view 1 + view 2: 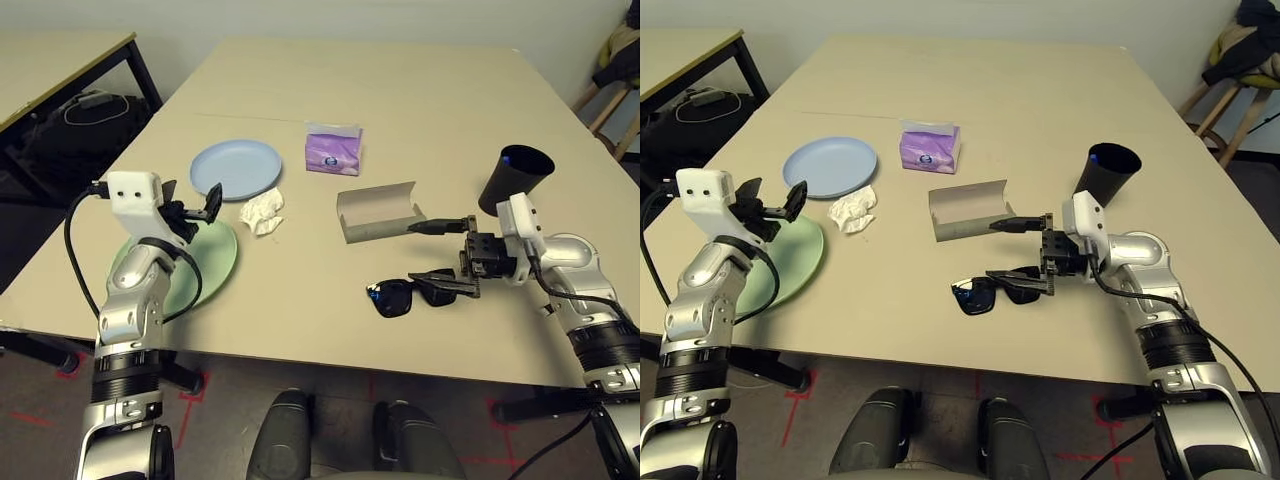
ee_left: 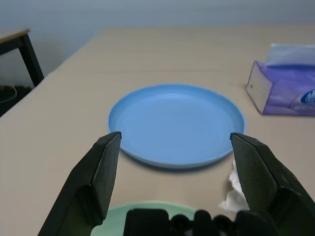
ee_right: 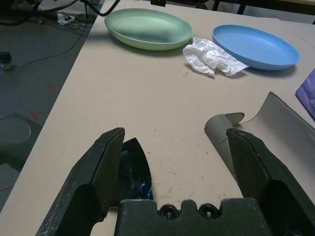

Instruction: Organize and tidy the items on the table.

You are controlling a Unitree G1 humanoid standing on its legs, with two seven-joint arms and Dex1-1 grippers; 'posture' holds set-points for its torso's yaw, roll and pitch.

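Here the right gripper (image 1: pixel 452 255), jaws wide and empty, hovers between the black sunglasses (image 1: pixel 415 292) and the open glasses case (image 1: pixel 378 213). The left gripper (image 1: pixel 190 204), equally open, hangs over the green plate (image 1: pixel 205 262). Judged so, tidying is barely begun.

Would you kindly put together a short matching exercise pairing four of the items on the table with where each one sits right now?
Things:
1. light blue plate
2. pale green plate
3. sunglasses
4. black cup

Places:
A. on the near left part of the table, under the left gripper
B. beyond the right gripper, by the table's right edge
C. just left of the purple tissue pack
D. by the near edge, in front of the open glasses case

Pairs: 1-C, 2-A, 3-D, 4-B
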